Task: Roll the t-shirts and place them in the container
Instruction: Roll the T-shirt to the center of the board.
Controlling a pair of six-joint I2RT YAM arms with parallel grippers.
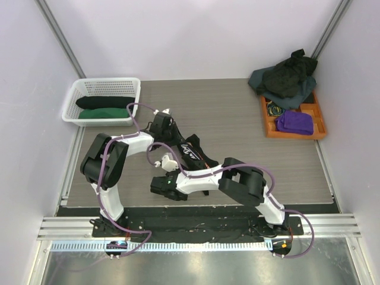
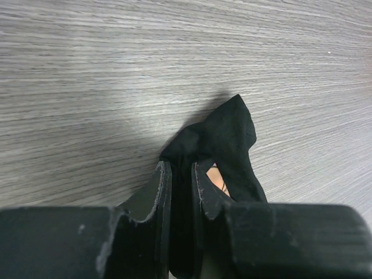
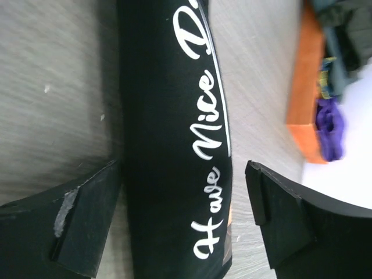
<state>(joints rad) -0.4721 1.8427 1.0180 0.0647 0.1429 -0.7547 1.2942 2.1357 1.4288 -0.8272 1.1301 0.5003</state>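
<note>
The top external camera sits high behind the two arm bases. It looks down and forward over the whole grey wood-grain surface (image 1: 237,119), far enough back to hold the white plastic lattice basket (image 1: 104,88) at far left and the orange compartmented tray (image 1: 270,126) at far right. The left wrist camera rides low and very near, facing along the surface past the left gripper (image 2: 181,174) at a black cloth fold (image 2: 224,133). The right wrist camera looks at a low slant at close range, between the right gripper (image 3: 180,174) fingers, onto the black rolled t-shirt with white script lettering (image 3: 168,87). That shirt and the orange tray also show from above.
</note>
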